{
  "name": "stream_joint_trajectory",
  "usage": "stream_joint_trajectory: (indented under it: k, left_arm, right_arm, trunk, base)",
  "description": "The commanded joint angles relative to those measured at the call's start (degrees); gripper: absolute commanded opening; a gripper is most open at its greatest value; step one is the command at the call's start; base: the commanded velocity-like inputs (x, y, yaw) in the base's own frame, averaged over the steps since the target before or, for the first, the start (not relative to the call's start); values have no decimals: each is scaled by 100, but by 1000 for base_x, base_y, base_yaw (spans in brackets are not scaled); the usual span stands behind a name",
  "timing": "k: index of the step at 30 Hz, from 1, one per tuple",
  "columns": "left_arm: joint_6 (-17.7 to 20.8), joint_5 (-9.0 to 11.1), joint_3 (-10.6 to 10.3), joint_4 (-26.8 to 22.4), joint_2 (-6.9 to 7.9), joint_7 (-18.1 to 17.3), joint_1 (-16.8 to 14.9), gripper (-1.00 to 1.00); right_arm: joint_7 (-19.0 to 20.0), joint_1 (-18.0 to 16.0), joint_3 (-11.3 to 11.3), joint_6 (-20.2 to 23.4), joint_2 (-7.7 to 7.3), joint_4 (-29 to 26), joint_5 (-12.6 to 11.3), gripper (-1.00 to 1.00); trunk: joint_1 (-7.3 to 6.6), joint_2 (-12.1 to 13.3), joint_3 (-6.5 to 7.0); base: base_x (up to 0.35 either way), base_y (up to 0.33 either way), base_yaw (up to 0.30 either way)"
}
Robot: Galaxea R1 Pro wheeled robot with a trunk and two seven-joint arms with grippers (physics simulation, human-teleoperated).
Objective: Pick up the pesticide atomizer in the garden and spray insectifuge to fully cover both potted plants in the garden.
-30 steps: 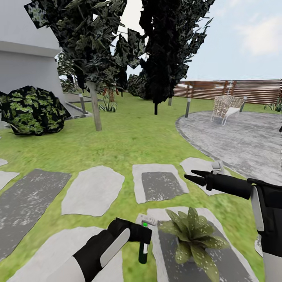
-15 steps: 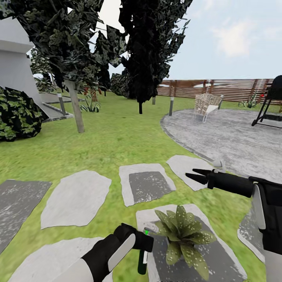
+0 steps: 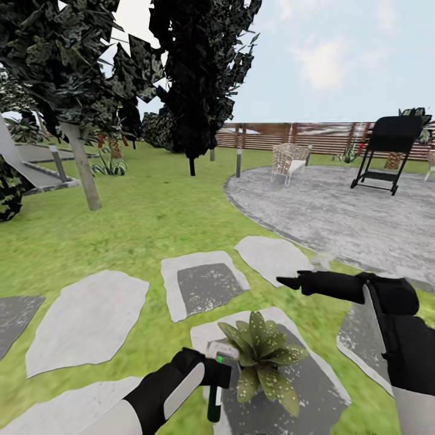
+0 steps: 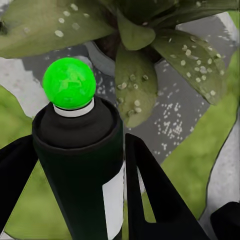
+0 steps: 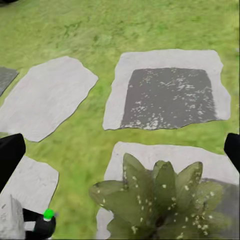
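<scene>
Here we hold the atomizer [image 3: 214,403] in our left gripper [image 3: 212,376], low in the head view, with the bottle hanging down below the fingers over the grass [image 3: 151,229] at the edge of a stone [image 3: 314,386]. From the left wrist camera the two dark fingers [image 4: 150,200] press against either side of its black body [image 4: 80,170], and a bright green ball [image 4: 69,83] sits at the bottle's near end.

Just beside the bottle stands a plant [image 3: 261,357], a rosette of pointed green leaves speckled white, on that grey and white stone. In the left wrist view we can make out a small pale pot [image 4: 102,57] under the leaves [image 4: 132,85], mostly hidden by them; what fills it we cannot tell.

Our right gripper [image 3: 289,281] reaches out level above the lawn beyond the plant, holding nothing. In the right wrist view its fingers [image 5: 10,155] sit at the two far sides of the frame, so it is spread wide, looking down on the plant [image 5: 160,202] and on more stones [image 5: 170,90].

Further off lie the gravel patio [image 3: 338,211], a wicker chair [image 3: 289,160], a black grill [image 3: 389,148], the fence [image 3: 302,136] and dark trees [image 3: 193,72].
</scene>
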Motion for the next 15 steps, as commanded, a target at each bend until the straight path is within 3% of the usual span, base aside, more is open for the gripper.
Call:
stream_joint_trajectory:
  k: [1, 3, 6, 10, 15]
  left_arm:
    - [-13, 67, 6, -9, 14, 55, -5, -100]
    - [-98, 69, 148, -9, 26, 58, -5, -100]
    - [-173, 67, 283, -9, 34, 65, -2, -100]
    - [-189, 67, 329, -5, 40, 66, 1, -100]
    - [-177, 71, 338, 1, 45, 51, 4, -100]
  right_arm:
    - [-84, 91, 178, 15, -4, -10, 178, 100]
    - [-203, 311, 285, -1, -30, -15, 294, 100]
    - [-269, 466, 31, -40, -59, -18, 353, 100]
    - [-316, 441, -118, -58, -45, -20, 371, 100]
    - [-311, 384, -141, -46, -16, -19, 374, 100]
  trunk:
    - [-1, -3, -6]
    - [-1, -3, -6]
    - [-1, -3, -6]
    - [-1, -3, -6]
    - [-1, -3, -6]
  base:
    - [0, 0, -278]
    - [0, 0, -278]
    - [0, 0, -224]
    - [60, 22, -62]
    - [206, 149, -9]
